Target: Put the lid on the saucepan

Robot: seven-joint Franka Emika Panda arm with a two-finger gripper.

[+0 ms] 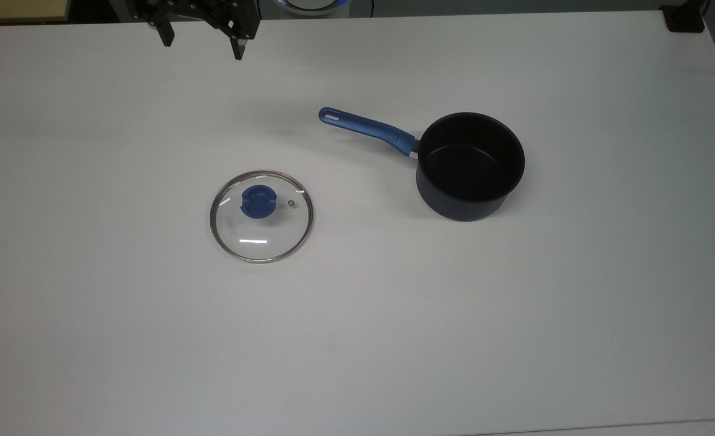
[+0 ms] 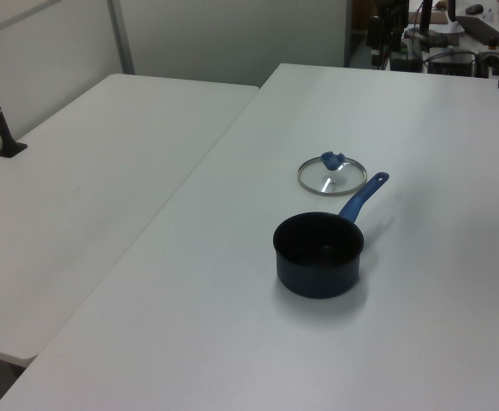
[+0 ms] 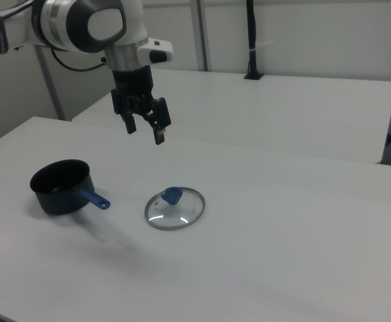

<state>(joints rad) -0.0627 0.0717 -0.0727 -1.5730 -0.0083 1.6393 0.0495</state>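
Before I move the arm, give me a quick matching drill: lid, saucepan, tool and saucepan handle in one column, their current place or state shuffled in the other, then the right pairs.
Things:
1. lid
2. saucepan
3. tool
4. saucepan handle

States:
A. open, in the air above the table, holding nothing
B. upright and empty, uncovered
C. flat on the table, blue knob up, apart from the pot
D. points toward the top view's left

Pairs: 1-C, 2-B, 3-A, 4-D
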